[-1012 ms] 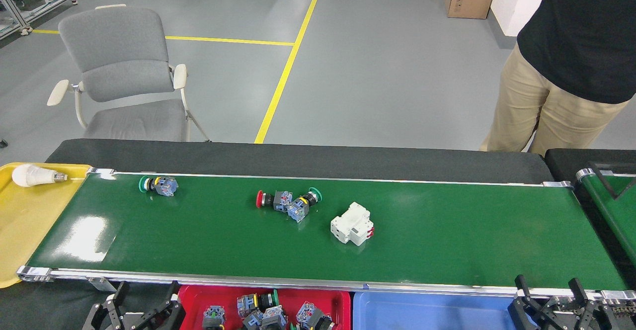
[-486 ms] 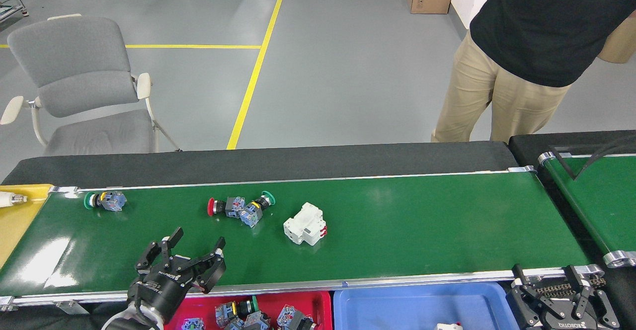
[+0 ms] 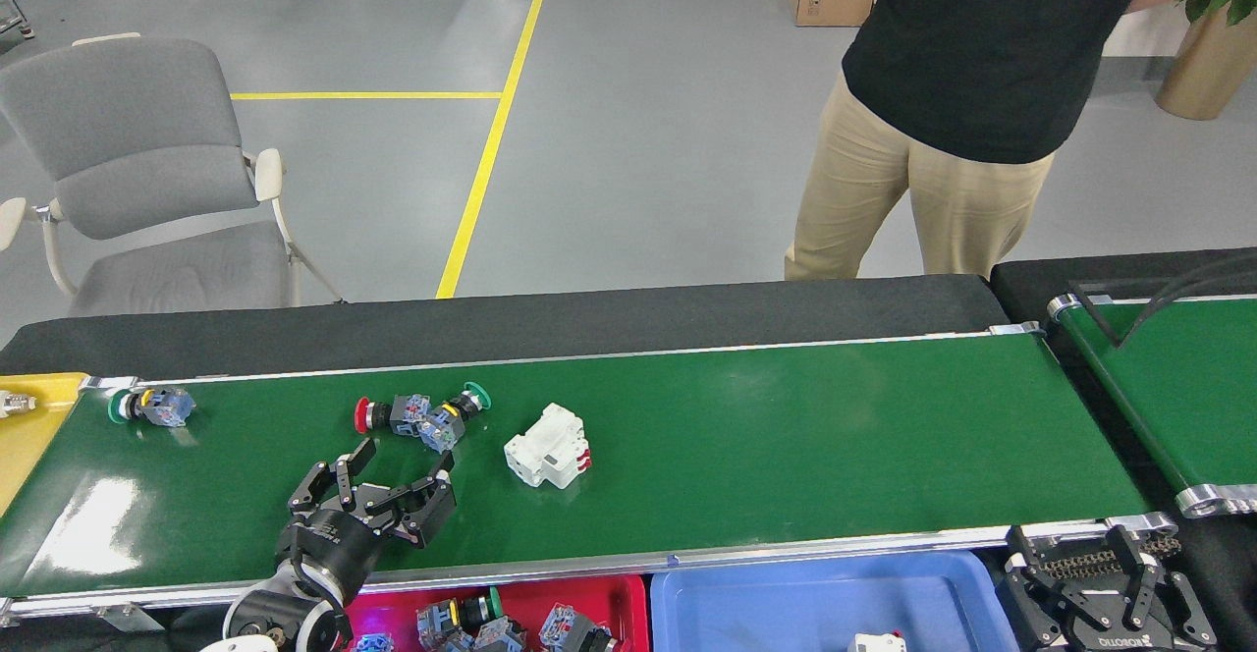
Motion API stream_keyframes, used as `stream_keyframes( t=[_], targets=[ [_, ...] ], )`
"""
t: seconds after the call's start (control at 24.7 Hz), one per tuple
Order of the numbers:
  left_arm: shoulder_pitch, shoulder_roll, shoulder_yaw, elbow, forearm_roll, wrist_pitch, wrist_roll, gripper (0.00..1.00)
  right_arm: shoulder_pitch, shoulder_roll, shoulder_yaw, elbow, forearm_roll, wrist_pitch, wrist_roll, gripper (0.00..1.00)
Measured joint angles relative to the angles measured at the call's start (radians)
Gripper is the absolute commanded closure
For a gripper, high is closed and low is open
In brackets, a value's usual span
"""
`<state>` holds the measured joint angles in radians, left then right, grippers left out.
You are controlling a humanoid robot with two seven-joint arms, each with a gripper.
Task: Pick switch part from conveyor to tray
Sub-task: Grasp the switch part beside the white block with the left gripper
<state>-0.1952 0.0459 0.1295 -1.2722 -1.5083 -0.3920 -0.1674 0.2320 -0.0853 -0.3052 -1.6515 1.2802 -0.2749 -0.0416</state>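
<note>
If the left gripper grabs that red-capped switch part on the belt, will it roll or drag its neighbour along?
The red-capped switch part lies on its side with a round cap, so a nudge could roll it. Its rear block touches the green-capped switch part, so that one will probably shift too. It looks like small rigid plastic, likely light. The left gripper, open, hangs close in front of it.

On the conveyor [image 3: 786, 436], one push-button switch [image 3: 152, 406] lies near the left end; two more switches [image 3: 420, 414] lie touching each other further right, and a circuit breaker [image 3: 548, 447] sits just right of them. The left gripper [image 3: 388, 480] hangs over the belt just in front of the pair. Beyond the left end is a tray [image 3: 34, 416] holding a bulb [image 3: 15, 402]. Before the near rail, a bin [image 3: 628, 598] holds more switches, with a second bin [image 3: 815, 603] to its right; the right gripper [image 3: 1105, 588] rests beside that. A second belt [image 3: 1169, 397] lies at right. Behind the conveyor stand a chair [image 3: 137, 171] and a person [image 3: 962, 92].
</note>
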Motion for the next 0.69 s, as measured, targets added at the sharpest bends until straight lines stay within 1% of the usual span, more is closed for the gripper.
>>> stream_keyframes(
  t=[0.16,0.24,0.28,0.36,0.45,0.49,0.53,0.57,0.69],
  targets=[
    [-0.058,0.0,0.0,0.062,0.0,0.026,0.002,0.04,-0.025,0.0,0.013,0.001,0.001,0.0,0.003,0.0],
    [-0.074,0.0,0.0,0.082,0.0,0.031,0.003,0.08,-0.025,-0.002,0.016,0.003,0.001,-0.001,0.005,0.0],
    [-0.081,0.0,0.0,0.091,0.0,0.034,0.003,0.14,-0.025,-0.002,0.017,0.004,0.001,-0.001,0.005,0.0],
    [-0.085,0.0,-0.002,0.097,0.0,0.043,0.004,0.31,-0.025,-0.002,0.035,0.005,0.002,-0.001,0.006,0.0],
    [-0.085,0.0,-0.003,0.099,0.0,0.047,0.004,0.61,-0.026,-0.002,0.052,0.005,0.002,-0.003,0.007,0.0],
    [-0.085,0.0,-0.003,0.1,0.003,0.05,0.004,0.69,-0.029,-0.002,0.055,0.005,0.002,-0.003,0.007,0.0],
    [-0.085,0.0,-0.003,0.101,0.006,0.052,0.004,0.75,-0.032,-0.002,0.055,0.005,0.002,-0.004,0.008,0.0],
    [-0.085,0.0,-0.003,0.101,0.008,0.05,0.005,0.79,-0.034,-0.002,0.056,0.005,0.002,-0.004,0.008,0.0],
    [-0.068,0.0,-0.004,0.094,0.018,0.029,0.031,0.88,-0.032,-0.002,0.058,0.005,0.002,-0.003,0.009,0.0]
  ],
)
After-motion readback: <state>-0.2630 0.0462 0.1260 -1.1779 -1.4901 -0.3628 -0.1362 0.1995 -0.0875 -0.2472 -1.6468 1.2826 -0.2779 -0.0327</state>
